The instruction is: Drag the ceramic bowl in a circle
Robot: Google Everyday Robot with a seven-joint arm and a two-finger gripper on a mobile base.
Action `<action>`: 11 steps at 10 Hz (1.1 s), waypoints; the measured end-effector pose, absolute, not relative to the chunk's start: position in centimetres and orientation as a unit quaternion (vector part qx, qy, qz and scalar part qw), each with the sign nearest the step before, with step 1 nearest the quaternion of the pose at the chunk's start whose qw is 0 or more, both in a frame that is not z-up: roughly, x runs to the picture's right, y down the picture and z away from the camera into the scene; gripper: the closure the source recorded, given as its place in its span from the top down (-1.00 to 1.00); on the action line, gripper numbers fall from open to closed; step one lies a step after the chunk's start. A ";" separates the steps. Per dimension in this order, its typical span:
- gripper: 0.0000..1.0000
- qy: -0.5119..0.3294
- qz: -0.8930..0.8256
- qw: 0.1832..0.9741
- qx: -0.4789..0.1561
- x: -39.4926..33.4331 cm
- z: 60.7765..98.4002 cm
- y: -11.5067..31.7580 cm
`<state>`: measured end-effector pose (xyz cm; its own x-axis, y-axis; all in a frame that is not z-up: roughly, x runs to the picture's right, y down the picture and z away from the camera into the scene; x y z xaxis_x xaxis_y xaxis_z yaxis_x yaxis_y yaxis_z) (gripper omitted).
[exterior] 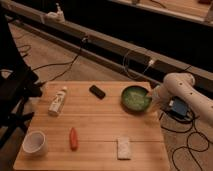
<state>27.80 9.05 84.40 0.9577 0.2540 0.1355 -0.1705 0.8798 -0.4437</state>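
Note:
The ceramic bowl (pixel 134 98), wide and shallow with a glossy green inside and darker rim, sits on the wooden table (pixel 100 125) near its far right corner. My gripper (pixel 150 102) is at the bowl's right rim, at the end of the white arm (pixel 180 87) that reaches in from the right. The fingertips are hidden against the rim.
On the table lie a white bottle (pixel 57 101) at the left, a black rectangular object (pixel 97 91) behind the middle, an orange carrot-like object (pixel 73 138), a white cup (pixel 34 142) at the front left and a pale sponge (pixel 123 147). Cables and a blue device (pixel 177 107) lie on the floor at the right.

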 end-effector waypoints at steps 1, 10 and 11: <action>0.30 -0.094 0.111 0.966 -0.215 27.7 84.5 9.1; 0.06 -0.117 0.097 0.946 -0.287 23.5 88.2 14.8; -0.07 -0.119 0.098 0.945 -0.288 23.2 88.5 14.9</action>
<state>23.23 14.87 88.49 0.9526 0.2535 0.1682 -0.1165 0.8147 -0.5681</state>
